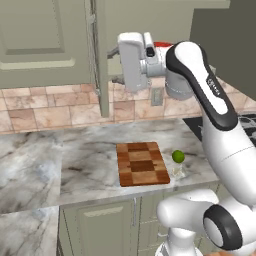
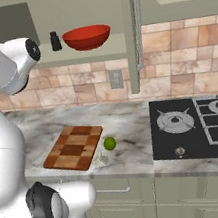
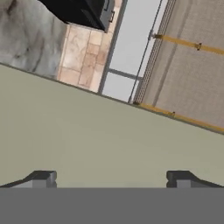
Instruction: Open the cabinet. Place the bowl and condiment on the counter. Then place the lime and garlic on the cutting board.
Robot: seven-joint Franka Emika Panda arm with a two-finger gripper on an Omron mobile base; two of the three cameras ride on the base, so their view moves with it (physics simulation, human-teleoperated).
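The cabinet stands open. Its left door [image 1: 103, 60] and right door [image 2: 128, 31] are seen edge-on. On its shelf rest the red bowl [image 2: 87, 37] and, to its left, the small black condiment bottle [image 2: 55, 41]. A sliver of the bowl [image 1: 162, 45] peeks out behind my arm. My gripper [image 1: 116, 66] is raised at shelf height, just right of the left door, and open with nothing in it. Its fingertips [image 3: 43, 178] are wide apart before a flat green panel. The cutting board [image 1: 142, 163] [image 2: 73, 148] lies bare on the counter [image 1: 85, 150]. The lime [image 1: 178, 156] [image 2: 109, 143] and garlic [image 1: 179, 173] [image 2: 103, 158] sit just right of it.
A black gas hob [image 2: 200, 125] is set into the counter right of the lime. A tiled backsplash with a wall socket [image 2: 116, 78] runs beneath the cabinet. Lower green cabinet fronts [image 1: 107, 225] sit under the counter edge.
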